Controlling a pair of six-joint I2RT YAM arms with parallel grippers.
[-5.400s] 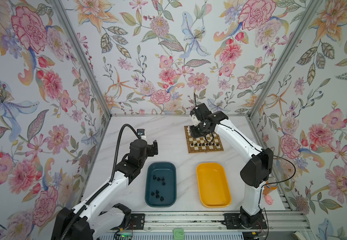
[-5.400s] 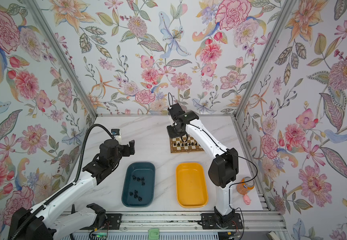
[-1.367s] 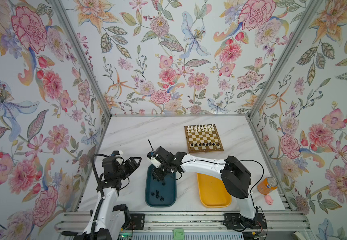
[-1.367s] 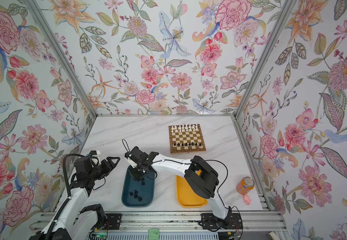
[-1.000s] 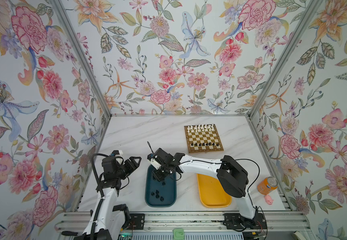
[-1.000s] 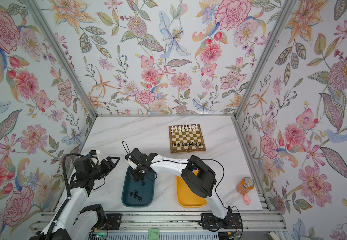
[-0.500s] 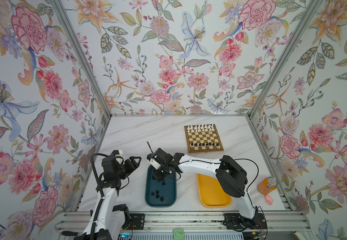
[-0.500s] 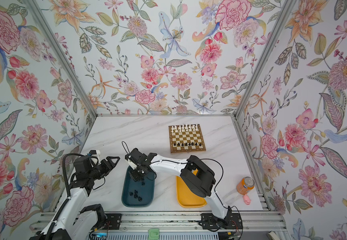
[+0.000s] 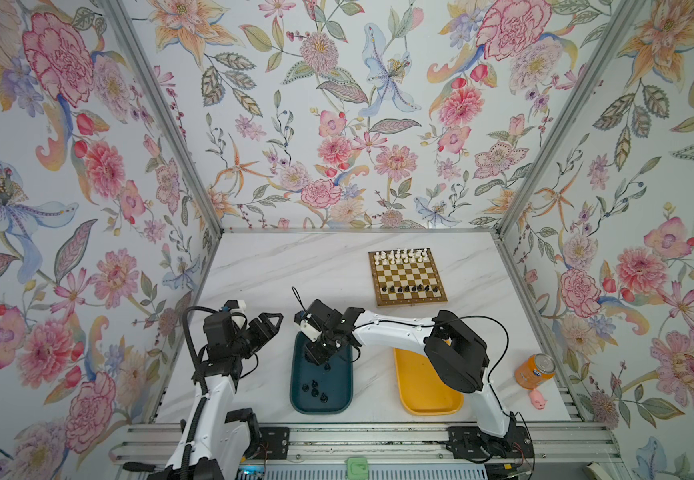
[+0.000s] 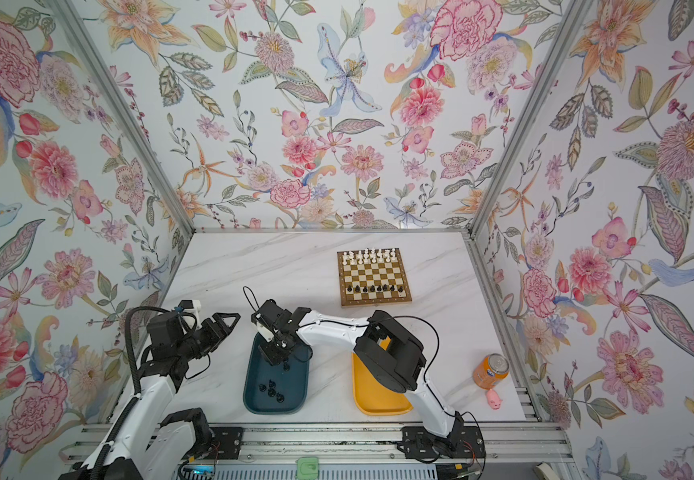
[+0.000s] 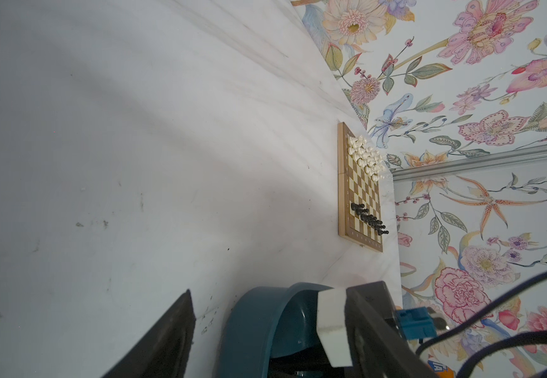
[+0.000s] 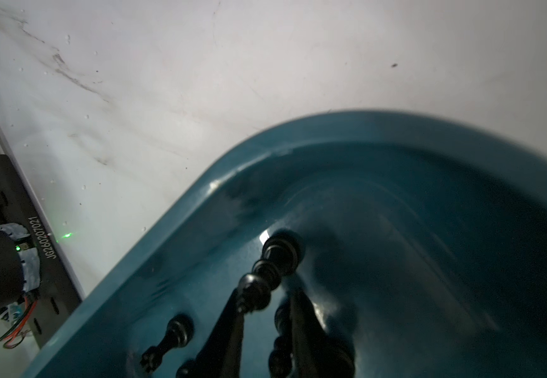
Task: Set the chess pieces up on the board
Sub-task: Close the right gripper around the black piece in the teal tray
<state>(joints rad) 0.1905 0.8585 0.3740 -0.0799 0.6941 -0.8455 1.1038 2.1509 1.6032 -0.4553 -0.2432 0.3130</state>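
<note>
Square wooden board (image 9: 406, 276): brown and cream checks, brown border. Plastic chess pieces (image 9: 407, 287): black, white. Teal oblong tray (image 9: 295, 390); yellow oblong tray (image 9: 424, 390). Counter (image 9: 295, 270): grey-veined white.

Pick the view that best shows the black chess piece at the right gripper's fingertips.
Right wrist view: the black chess piece sits close up in the teal tray. Both top views give barely a speck by the right gripper; the left wrist view, only tray wall.

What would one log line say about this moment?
right gripper: low in teal tray among black chess pieces, grip unclear | left gripper: open, beside tray | board: nearest row empty
</note>
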